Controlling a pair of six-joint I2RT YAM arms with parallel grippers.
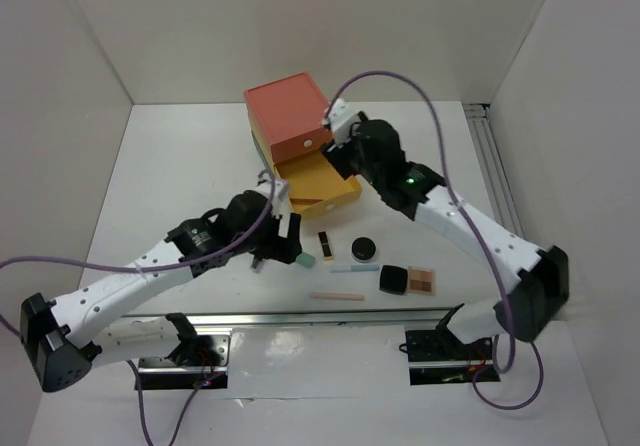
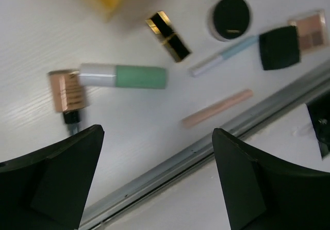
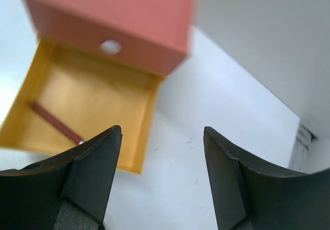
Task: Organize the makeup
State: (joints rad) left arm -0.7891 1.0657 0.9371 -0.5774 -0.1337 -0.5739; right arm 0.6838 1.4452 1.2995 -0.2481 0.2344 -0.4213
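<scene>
The makeup lies on the table near the front rail: a mint-green tube [image 2: 131,77], a rose-gold capped bottle [image 2: 67,91], a black-and-gold lipstick [image 2: 168,36], a round black compact [image 2: 231,16], a pale blue pencil [image 2: 223,56], a square black compact, an open rose-gold eyeshadow palette [image 2: 279,47] and a thin pink pencil [image 2: 217,108]. My left gripper [image 2: 157,178] is open and empty above the tube [image 1: 303,260]. My right gripper [image 3: 162,178] is open and empty by the open yellow drawer [image 3: 147,132], which holds a dark red pencil [image 3: 54,122]. The sponge puffs are out of view.
The orange drawer box [image 1: 290,116] stands at the back middle, its yellow drawer [image 1: 345,194] pulled out toward me. A metal rail [image 1: 330,318] runs along the table's near edge. White walls close in the left, back and right sides.
</scene>
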